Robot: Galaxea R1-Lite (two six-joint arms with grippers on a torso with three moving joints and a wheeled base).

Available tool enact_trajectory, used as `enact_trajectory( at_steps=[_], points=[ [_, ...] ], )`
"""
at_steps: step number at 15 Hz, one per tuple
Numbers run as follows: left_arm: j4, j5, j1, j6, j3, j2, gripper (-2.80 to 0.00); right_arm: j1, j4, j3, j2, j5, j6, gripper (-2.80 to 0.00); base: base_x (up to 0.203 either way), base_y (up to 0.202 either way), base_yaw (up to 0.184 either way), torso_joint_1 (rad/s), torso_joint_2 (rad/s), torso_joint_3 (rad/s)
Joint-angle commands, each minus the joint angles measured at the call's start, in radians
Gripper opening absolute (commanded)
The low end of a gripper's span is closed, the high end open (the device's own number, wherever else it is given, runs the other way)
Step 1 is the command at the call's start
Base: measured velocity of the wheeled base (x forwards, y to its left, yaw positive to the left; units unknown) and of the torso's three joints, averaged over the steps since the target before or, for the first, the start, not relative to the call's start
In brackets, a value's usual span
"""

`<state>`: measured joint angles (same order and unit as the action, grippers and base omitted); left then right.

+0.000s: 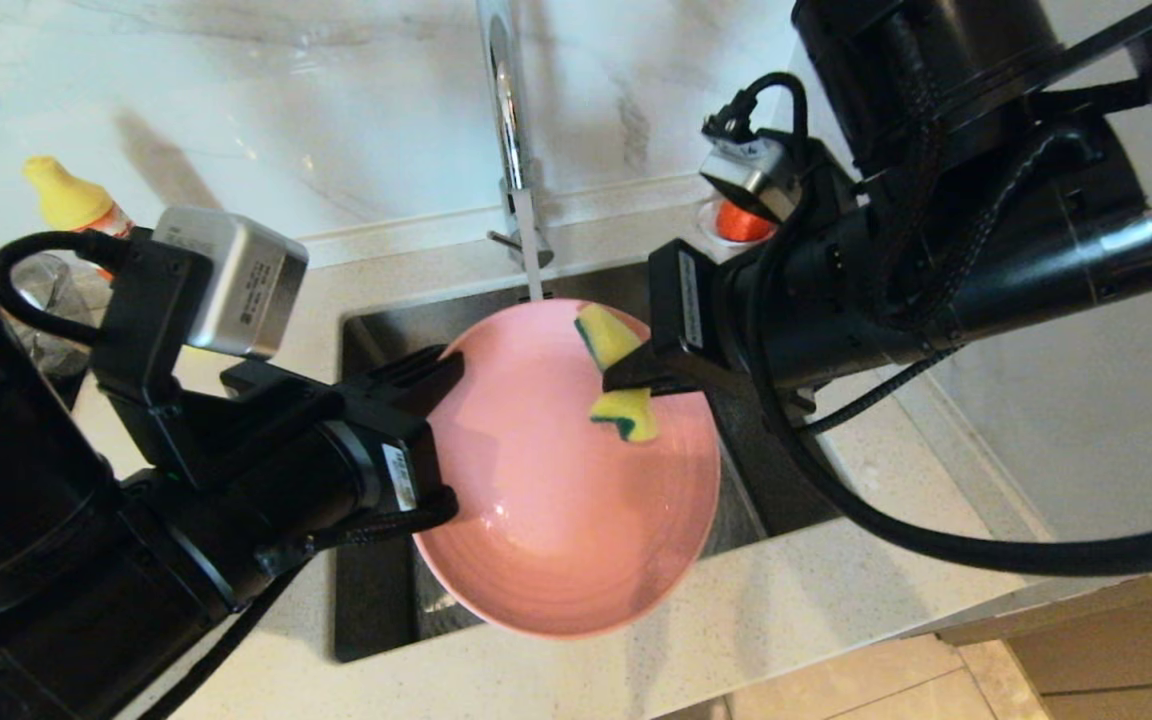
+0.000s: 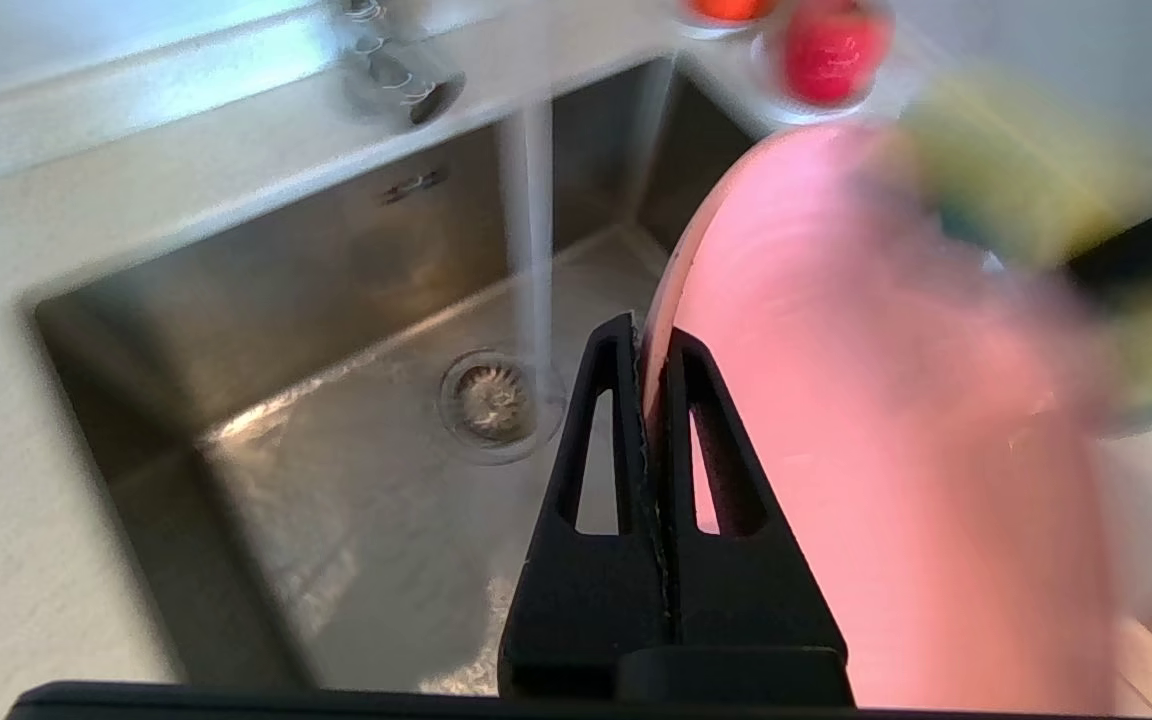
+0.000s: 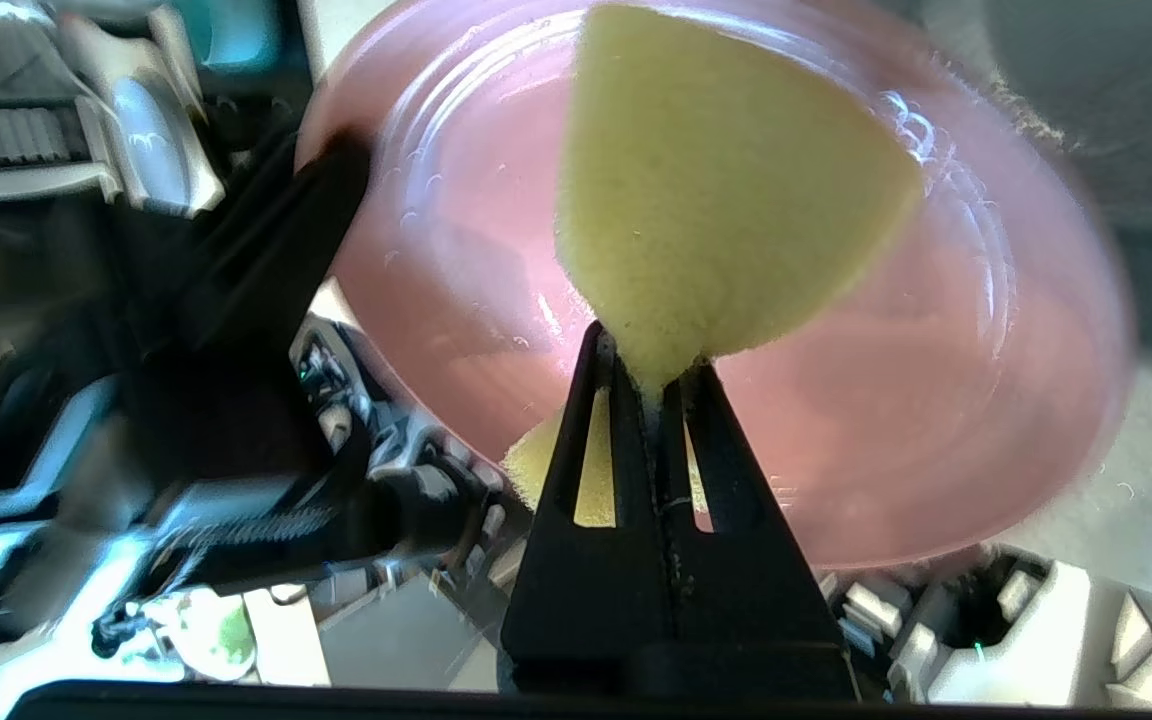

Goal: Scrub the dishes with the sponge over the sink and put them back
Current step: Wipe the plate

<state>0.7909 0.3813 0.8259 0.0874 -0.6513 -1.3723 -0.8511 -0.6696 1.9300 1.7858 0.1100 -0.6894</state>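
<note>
Sponge (image 1: 619, 372) first: you have it pinched at its middle in the right gripper (image 1: 626, 378), whose jaws are closed on it, and its green face is towards the inner surface of the pink plate (image 1: 566, 500). The left gripper (image 1: 441, 365) is clamped on the plate's rim and holds the plate tilted above the sink (image 1: 376, 330), with the tap (image 1: 511, 130) running a stream of water behind it.

Step in hand: scrubbing the plate, judged from the sponge's contact with the wet plate face. Much of the task appears to remain, since the plate has not been put back.

Next move: you will likely need to sweep the sponge across the rest of the plate face while the left grip keeps the plate steady over the basin. Keep pressure moderate; the plate is held by one rim point only and could pivot or slip.

View differences:
- The left wrist view alone shows the drain strainer (image 2: 492, 402) and the water column falling just beside it, clear of the plate.
- The right wrist view most clearly shows water droplets and sheen on the plate.
- The head view alone shows both arms together and a yellow-capped bottle (image 1: 71, 200) on the counter (image 1: 786, 620).
</note>
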Motion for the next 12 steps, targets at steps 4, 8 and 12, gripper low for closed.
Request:
enact_trajectory(
  at_steps=[4,8,12],
  points=[
    [0.015,0.002,-0.002,-0.007,-0.012,-0.021,-2.8,-0.011,-0.008,0.001,0.006,0.019,-0.007,-2.8,0.0,0.0,0.0,0.0,0.0,0.0],
    [0.119,0.002,-0.001,0.009,0.001,-0.056,-2.8,-0.071,-0.022,0.002,0.007,0.118,-0.014,-2.8,0.0,0.0,0.0,0.0,0.0,0.0],
    [0.234,-0.005,-0.001,0.041,0.057,-0.053,-2.8,-0.077,-0.028,0.006,0.05,0.168,-0.017,-2.8,0.0,0.0,0.0,0.0,0.0,0.0]
  ],
)
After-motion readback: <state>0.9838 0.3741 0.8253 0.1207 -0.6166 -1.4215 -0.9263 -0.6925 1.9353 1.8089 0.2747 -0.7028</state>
